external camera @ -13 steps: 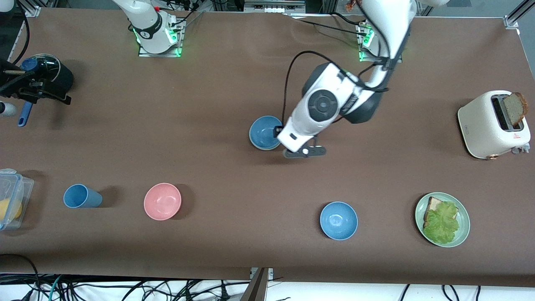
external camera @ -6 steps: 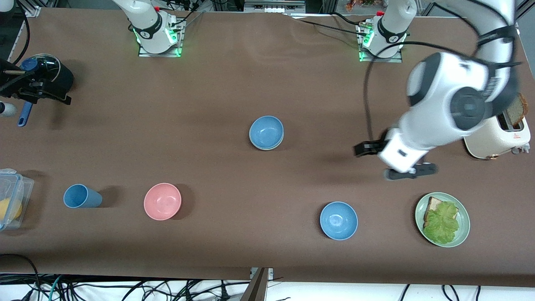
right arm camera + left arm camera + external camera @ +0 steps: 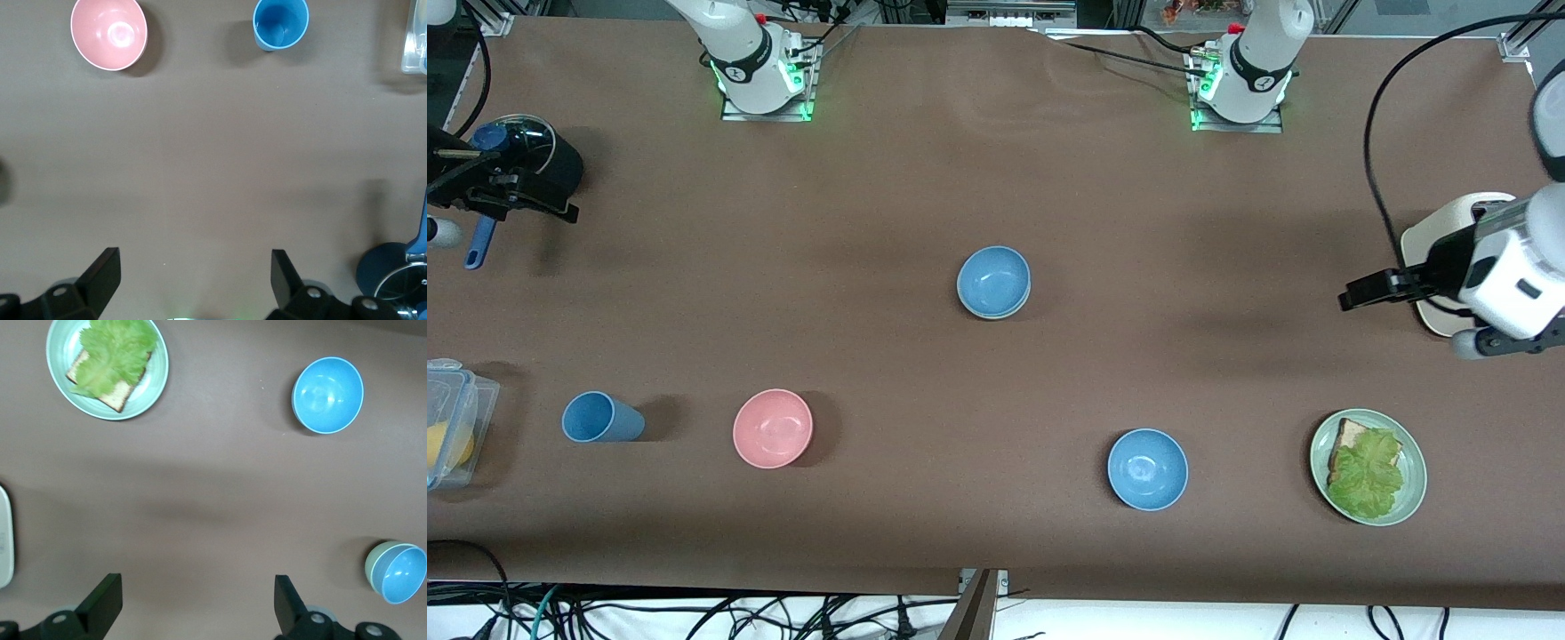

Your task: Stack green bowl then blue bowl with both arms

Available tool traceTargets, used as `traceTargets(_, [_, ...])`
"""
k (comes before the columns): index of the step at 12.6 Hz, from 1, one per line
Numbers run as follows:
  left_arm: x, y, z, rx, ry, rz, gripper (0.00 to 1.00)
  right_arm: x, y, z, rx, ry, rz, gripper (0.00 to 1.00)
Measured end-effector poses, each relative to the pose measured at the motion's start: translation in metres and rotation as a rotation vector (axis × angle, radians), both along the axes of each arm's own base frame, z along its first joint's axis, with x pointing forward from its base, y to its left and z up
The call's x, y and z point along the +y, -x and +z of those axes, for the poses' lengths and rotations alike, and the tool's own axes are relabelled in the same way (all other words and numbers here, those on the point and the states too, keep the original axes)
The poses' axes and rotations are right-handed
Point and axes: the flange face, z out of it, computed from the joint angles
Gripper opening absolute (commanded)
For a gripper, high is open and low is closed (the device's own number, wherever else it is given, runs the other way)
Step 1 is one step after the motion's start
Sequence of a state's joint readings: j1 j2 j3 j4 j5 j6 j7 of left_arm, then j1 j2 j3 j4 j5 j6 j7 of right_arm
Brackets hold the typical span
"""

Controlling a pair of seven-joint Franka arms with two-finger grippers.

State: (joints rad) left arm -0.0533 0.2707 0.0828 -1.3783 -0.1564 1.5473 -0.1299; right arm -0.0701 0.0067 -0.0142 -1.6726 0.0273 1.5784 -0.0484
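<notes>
Over the toaster end of the table, your left gripper [image 3: 193, 613] is hanging wide open, holding nothing. The small pale sage-green bowl [image 3: 375, 559] is sitting well apart from it mid-table, a blue bowl [image 3: 994, 279] nested inside. Right gripper [image 3: 190, 290] is waiting spread wide.
</notes>
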Motion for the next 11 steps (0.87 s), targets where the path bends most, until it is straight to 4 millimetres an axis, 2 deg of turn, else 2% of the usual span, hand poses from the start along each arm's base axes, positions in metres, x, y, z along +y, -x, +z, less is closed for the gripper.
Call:
traceTargets(2, [0.019,0.005,0.006,-0.005,-0.021,-0.047,1.00,0.000,0.000,0.000,0.000,0.000,0.000,0.99])
traceTargets(3, [0.017,0.007,0.009,-0.007,-0.044,-0.082,1.00,0.000,0.000,0.000,0.000,-0.001,0.000,1.00])
traceTargets(6, [-0.013,0.016,0.021,-0.012,-0.079,-0.161,1.00,0.000,0.000,0.000,-0.001,-0.001,0.001,0.99])
traceTargets(11, [-0.017,0.015,0.012,0.008,-0.078,-0.174,1.00,0.000,0.000,0.000,-0.001,-0.001,0.001,0.99])
